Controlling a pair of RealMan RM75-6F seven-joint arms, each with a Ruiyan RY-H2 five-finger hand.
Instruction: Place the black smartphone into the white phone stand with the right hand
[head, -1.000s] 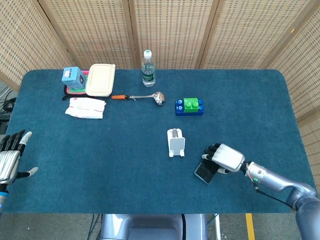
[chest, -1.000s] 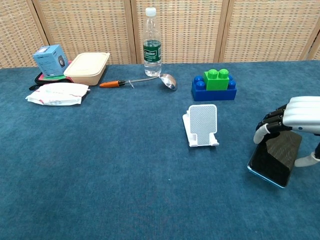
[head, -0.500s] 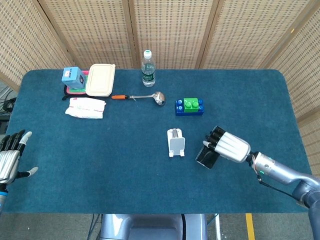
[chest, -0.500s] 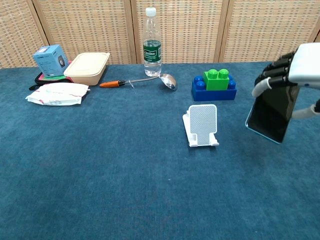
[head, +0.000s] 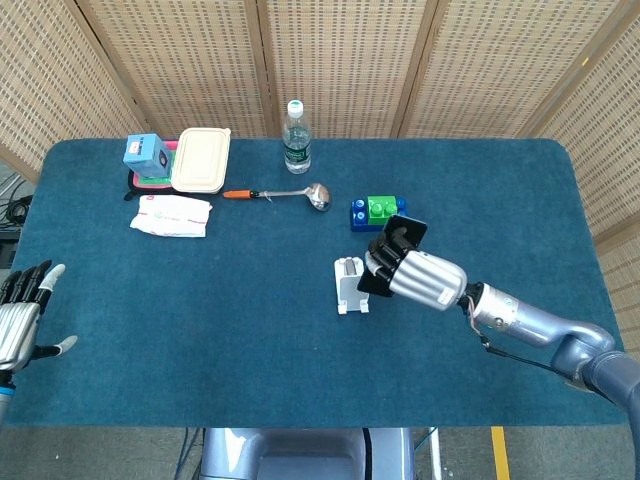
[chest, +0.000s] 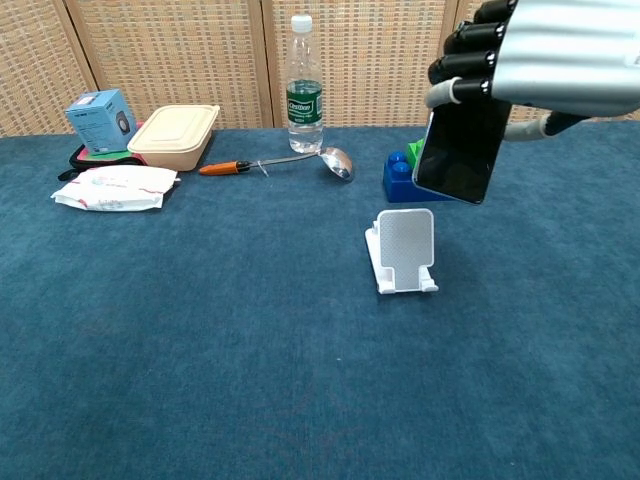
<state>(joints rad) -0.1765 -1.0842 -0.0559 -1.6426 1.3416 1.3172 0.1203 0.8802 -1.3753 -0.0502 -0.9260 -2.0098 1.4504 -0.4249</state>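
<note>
My right hand (head: 415, 272) (chest: 545, 60) grips the black smartphone (chest: 462, 150) (head: 404, 233) upright in the air, a little above and to the right of the white phone stand (chest: 403, 250) (head: 351, 285). The stand sits empty on the blue table, its back plate tilted. In the chest view the phone's lower edge hangs just above the stand's top. My left hand (head: 20, 315) rests open at the table's left edge, seen only in the head view.
Behind the phone sits a blue and green block toy (head: 377, 212) (chest: 402, 170). A spoon (head: 283, 194), a water bottle (head: 296, 137), a cream lunch box (head: 202, 159), a blue carton (head: 147, 155) and a white packet (head: 171, 215) lie at the back left.
My right hand has lifted the smartphone off the table and carried it left and up, from the right side to just beside the stand. The left hand has stayed put.
</note>
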